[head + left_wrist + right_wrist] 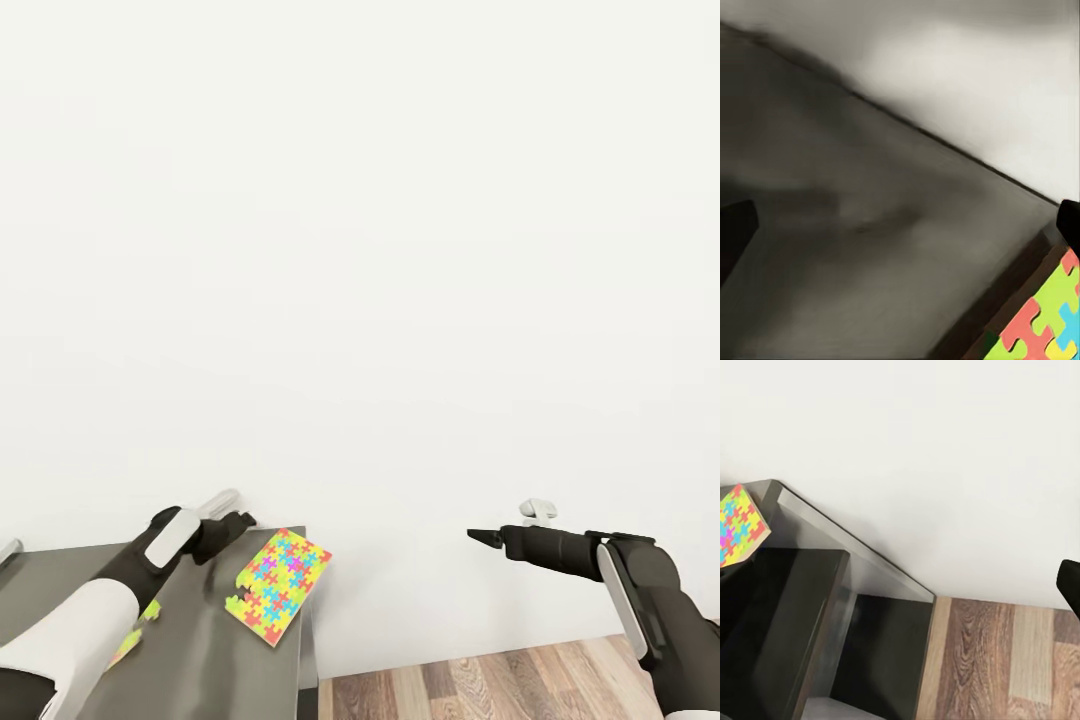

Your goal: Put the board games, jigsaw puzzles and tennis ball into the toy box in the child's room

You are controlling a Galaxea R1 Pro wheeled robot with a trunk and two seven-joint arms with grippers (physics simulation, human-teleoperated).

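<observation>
Reaching low over the dark grey cabinet section point(200, 640) of the table, your left gripper point(232, 522) sits near the back edge, just beside the jigsaw puzzle point(280, 585). In the left wrist view the dark fingertips point(735, 225) stand apart at either side with only bare cabinet top between them, so the jaws look released and empty, though that picture is blurred and I would not swear to it. The puzzle box's corner point(1042, 322) shows near one fingertip, apart from it.

That puzzle lies at the cabinet's far right corner, tilted, with one corner hanging past the right edge. Its overhang probably gives you a lip to pinch, which would explain approaching from the back edge rather than from above. A second patch of puzzle pattern point(140, 625) peeks out beside your left forearm nearer the front; it seems to be the other puzzle, mostly hidden.

Your right gripper point(480, 537) hangs off the table altogether, over the wood floor point(500, 680) against the white wall point(400, 250), fingers standing wide apart and carrying nothing, likely parked out of the way.
</observation>
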